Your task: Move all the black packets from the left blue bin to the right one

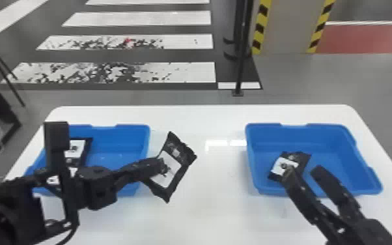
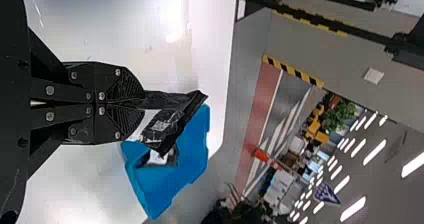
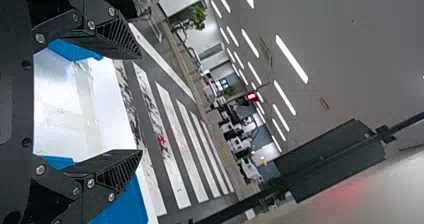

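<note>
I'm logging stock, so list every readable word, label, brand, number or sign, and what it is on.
No text is readable.
Packet in the left gripper: printed marks, too blurred.
White-labelled packet in the left blue bin: marks too blurred.
Packet in the right blue bin: mark on its white label, too blurred.
Blue shape overhead in the background: too small.

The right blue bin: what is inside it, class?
The right blue bin holds one visible black packet; the right gripper hides part of it and some bin floor.
</note>
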`<action>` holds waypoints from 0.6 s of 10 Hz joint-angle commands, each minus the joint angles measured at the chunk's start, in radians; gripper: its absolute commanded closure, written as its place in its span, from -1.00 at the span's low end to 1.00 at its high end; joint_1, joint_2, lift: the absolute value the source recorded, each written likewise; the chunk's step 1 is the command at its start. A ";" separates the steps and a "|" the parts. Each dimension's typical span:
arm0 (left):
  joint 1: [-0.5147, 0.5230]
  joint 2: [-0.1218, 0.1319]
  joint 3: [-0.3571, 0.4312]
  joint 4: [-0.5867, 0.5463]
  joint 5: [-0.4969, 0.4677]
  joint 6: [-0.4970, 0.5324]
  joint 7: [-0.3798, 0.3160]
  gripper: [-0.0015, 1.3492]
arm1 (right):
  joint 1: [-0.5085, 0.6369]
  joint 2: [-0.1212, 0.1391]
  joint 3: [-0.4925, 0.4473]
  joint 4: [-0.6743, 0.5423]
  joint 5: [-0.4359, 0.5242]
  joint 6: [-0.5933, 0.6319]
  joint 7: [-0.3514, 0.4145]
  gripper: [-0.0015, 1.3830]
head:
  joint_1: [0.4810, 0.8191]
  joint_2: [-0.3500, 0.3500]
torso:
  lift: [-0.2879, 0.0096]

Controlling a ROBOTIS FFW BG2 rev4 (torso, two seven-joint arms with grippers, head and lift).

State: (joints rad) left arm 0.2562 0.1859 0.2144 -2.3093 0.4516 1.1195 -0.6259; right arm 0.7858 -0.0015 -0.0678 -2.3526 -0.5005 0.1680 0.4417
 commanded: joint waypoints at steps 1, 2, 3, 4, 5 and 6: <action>-0.008 -0.003 -0.079 -0.001 0.061 -0.018 0.002 0.79 | -0.059 0.002 0.004 0.042 -0.028 0.050 0.032 -0.43 | 0.27 0.02 | -0.01; -0.011 -0.002 -0.119 -0.001 0.087 -0.025 0.003 0.79 | -0.072 0.002 0.014 0.059 -0.066 0.050 0.038 -0.43 | 0.27 -0.08 | -0.01; -0.013 -0.003 -0.159 0.001 0.107 -0.027 0.006 0.79 | -0.079 0.002 0.018 0.066 -0.074 0.058 0.051 -0.43 | 0.27 -0.17 | -0.01; -0.018 -0.003 -0.187 -0.001 0.117 -0.027 0.009 0.79 | -0.091 0.002 0.024 0.084 -0.084 0.065 0.069 -0.43 | 0.27 -0.27 | -0.01; -0.028 -0.002 -0.206 0.001 0.121 -0.025 0.009 0.79 | -0.099 0.002 0.038 0.086 -0.096 0.065 0.069 -0.43 | 0.27 -0.30 | -0.01; -0.033 -0.002 -0.220 0.003 0.131 -0.027 0.011 0.79 | -0.106 0.002 0.058 0.091 -0.114 0.065 0.074 -0.43 | 0.27 -0.35 | -0.01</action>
State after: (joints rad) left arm 0.2264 0.1837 0.0033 -2.3078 0.5766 1.0939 -0.6147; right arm 0.6851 -0.0015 -0.0211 -2.2648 -0.6039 0.2336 0.5160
